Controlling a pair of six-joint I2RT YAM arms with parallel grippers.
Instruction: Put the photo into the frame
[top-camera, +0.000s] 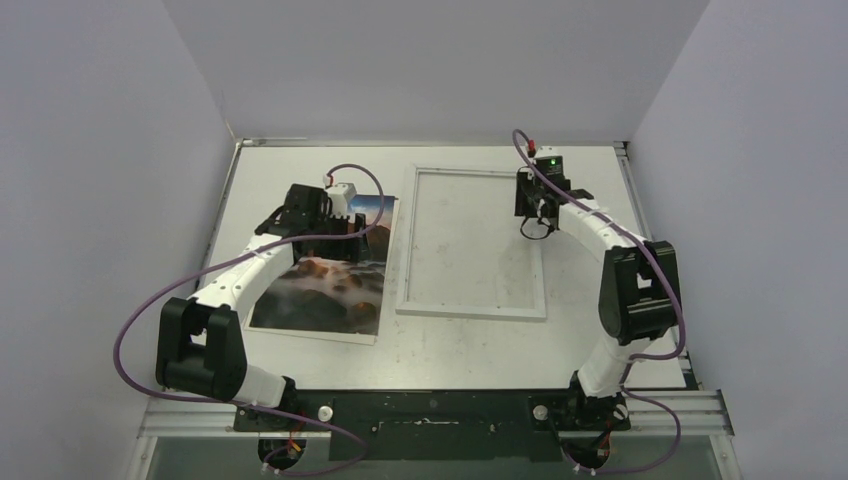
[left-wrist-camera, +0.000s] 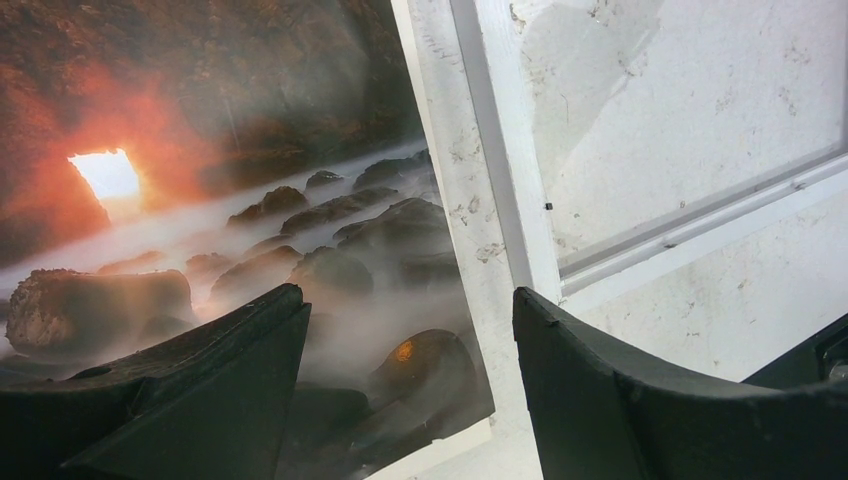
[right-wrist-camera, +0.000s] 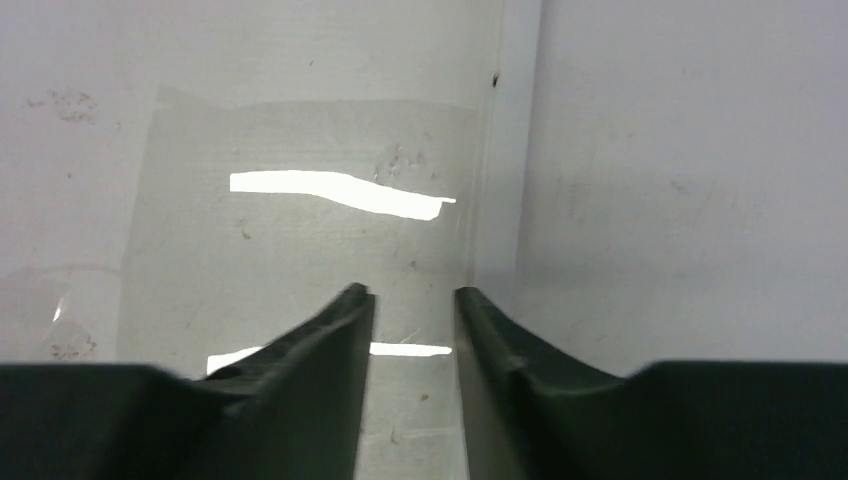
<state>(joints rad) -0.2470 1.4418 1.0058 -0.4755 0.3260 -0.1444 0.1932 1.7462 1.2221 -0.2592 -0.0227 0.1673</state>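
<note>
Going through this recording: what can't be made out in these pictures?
1. Top view: the left wrist hides the photo's far end and the left tool's fingertips.
2. Left wrist view: the photo is cut off at the top and left edges.
3. Right wrist view: whether the right tool touches the frame cannot be told; glare washes out the pane.

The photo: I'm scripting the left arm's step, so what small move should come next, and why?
Probably lower the left end effector onto the photo's right edge to grip it. The photo lies flat on the table beside the frame, not in it, and the open fingers hover over that edge, holding nothing.
</note>
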